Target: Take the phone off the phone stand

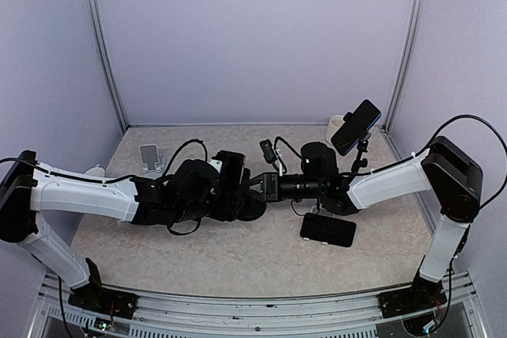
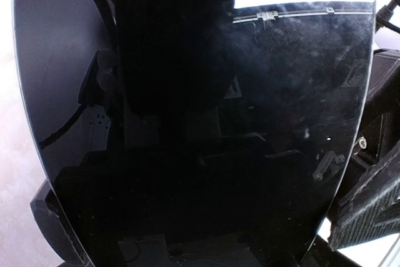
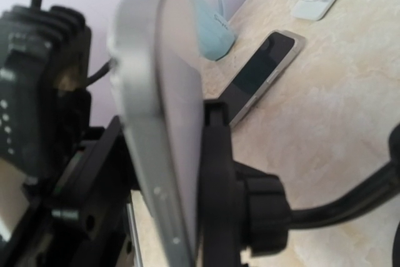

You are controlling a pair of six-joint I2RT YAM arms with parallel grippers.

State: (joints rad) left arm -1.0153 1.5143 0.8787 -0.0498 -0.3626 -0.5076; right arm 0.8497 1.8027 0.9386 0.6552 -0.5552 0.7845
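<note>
The phone (image 2: pixel 219 123) fills the left wrist view with its dark glass screen. Seen edge-on in the right wrist view, the phone (image 3: pixel 162 129) has a silver rim and sits against the black clamp of the phone stand (image 3: pixel 215 179), whose collar and bent arm run off to the right. Both grippers meet at the table's middle. My left gripper (image 1: pixel 226 197) has a finger (image 2: pixel 369 207) at each long edge of the phone and is shut on it. My right gripper (image 1: pixel 276 187) is shut on the stand's clamp from the other side; its own fingertips are hidden.
A blue-cased phone (image 1: pixel 356 127) sits on a black tripod stand at the back right, beside a white cup (image 1: pixel 339 126). A black phone (image 1: pixel 327 229) lies flat under the right arm. A white stand (image 1: pixel 149 156) is at the back left. A light blue mug (image 3: pixel 215 26) stands near another flat phone (image 3: pixel 259 73).
</note>
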